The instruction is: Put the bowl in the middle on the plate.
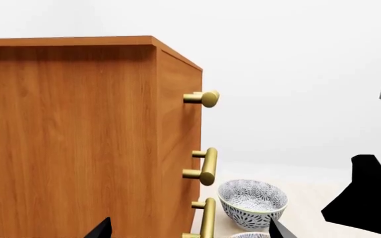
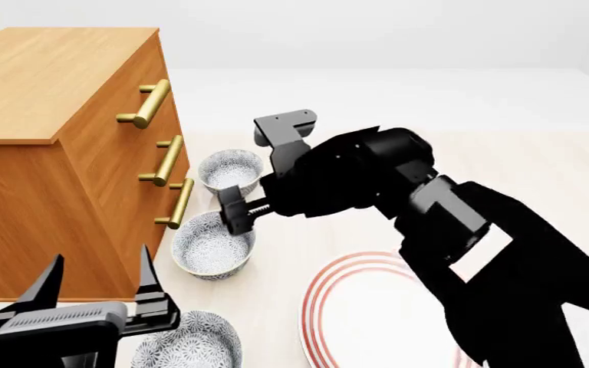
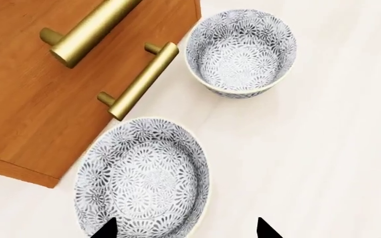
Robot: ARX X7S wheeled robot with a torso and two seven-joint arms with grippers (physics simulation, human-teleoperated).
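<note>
the scene is seen from above by the head view; the middle bowl (image 3: 143,178) is viewed closely downward; the cabinet (image 1: 78,139) sideways

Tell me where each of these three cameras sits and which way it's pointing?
Head view: on the robot's head, facing forward and down at the cabinet, three bowls and the plate; both arms show.
Left wrist view: by the left gripper, facing the cabinet's side and brass handles; only fingertips show.
Right wrist view: by the right gripper, facing down on the middle bowl; only fingertips show.
Shared: the far bowl appears in both wrist views.
</note>
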